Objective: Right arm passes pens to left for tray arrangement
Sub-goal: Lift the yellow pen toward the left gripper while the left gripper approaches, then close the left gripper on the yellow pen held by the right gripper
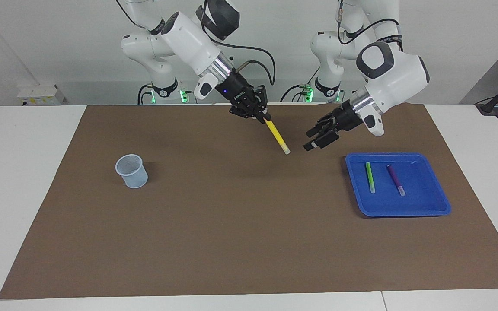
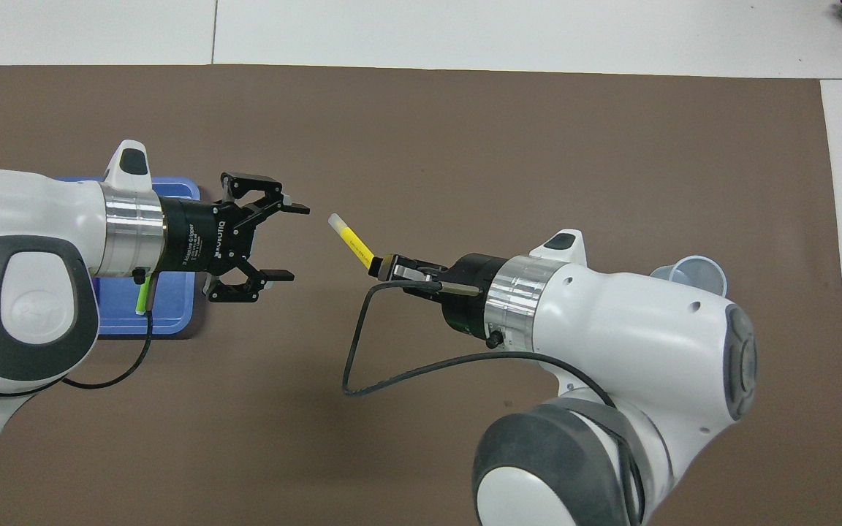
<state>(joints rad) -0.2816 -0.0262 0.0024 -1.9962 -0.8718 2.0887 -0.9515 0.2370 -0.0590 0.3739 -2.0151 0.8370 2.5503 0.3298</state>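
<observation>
Clamped in the right gripper (image 1: 263, 118) is the yellow pen (image 1: 277, 137), held by its upper end and slanting down so that its pale whitish tip points toward the left arm's end of the table. That gripper shows its small blue-violet light and hangs in the air over the brown mat (image 1: 249, 242), about midway along the table. Facing it, the left gripper (image 1: 311, 144) hangs over the mat just beside the pen's tip, apart from it, with its two fingers spread wide and nothing between them; from overhead the gap between pen tip and open fingers (image 2: 291, 209) is plain.

Down on the mat toward the left arm's end sits the blue tray (image 1: 430, 208), and in it the green pen (image 1: 370, 177) and the purple pen (image 1: 396, 179) lie side by side, apart from each other, both running roughly lengthwise away from the robots. Toward the right arm's end stands a small pale-blue translucent cup (image 1: 132, 171), upright and well apart from everything else.

The brown mat covers most of a white tabletop (image 1: 20, 172), which shows as a pale border at both ends and along the edge farthest from the robots. A plain light wall (image 1: 59, 43) rises at the robots' backs, and green lights glow at the arm bases.
</observation>
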